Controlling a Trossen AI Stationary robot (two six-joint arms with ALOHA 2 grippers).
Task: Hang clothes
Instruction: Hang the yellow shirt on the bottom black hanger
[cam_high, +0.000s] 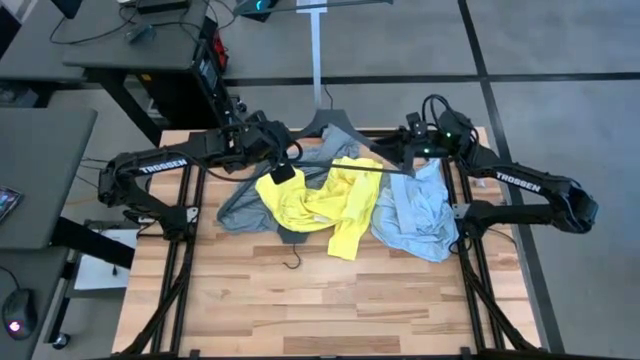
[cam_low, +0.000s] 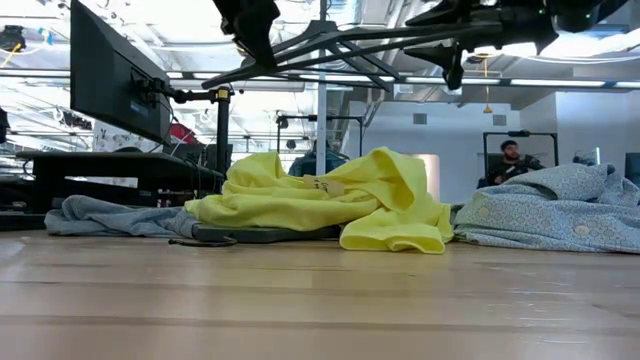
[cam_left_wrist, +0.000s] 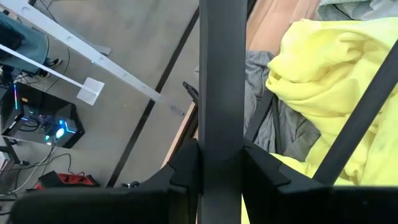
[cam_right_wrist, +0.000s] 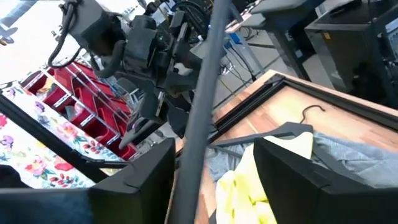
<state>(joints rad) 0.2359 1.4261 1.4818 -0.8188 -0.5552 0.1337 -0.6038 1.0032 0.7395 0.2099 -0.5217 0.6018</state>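
A black hanger (cam_high: 345, 140) hangs in the air over the table's far side, its hook (cam_high: 325, 98) pointing to the far edge. My left gripper (cam_high: 287, 168) is shut on its left end. At the hanger's right end, my right gripper (cam_high: 413, 158) stands open with a bar (cam_right_wrist: 199, 112) passing between its fingers. Below them the clothes lie crumpled on the wood: a grey T-shirt (cam_high: 243, 210), a neon-yellow T-shirt (cam_high: 322, 205) partly over it, and a light-blue shirt (cam_high: 415, 215) on the right. A second black hanger (cam_right_wrist: 283, 132) lies among them, its hook (cam_high: 292, 263) sticking out toward the near side. My left gripper pinches the hanger's broad sloping arm (cam_left_wrist: 221, 124) between its two fingers (cam_left_wrist: 186, 163), near the arm's left end. The fingers slant down from the table's left side and lie across the arm. The hanger is lifted clear of the clothes, roughly level.
A metal rack pole (cam_high: 315, 50) stands just beyond the table's far edge, behind the hanger's hook. Bare wood (cam_high: 330, 300) fills the near half of the table. Desks with a monitor (cam_low: 110, 80) stand at the left, and a person (cam_low: 510, 160) sits far back in the room.
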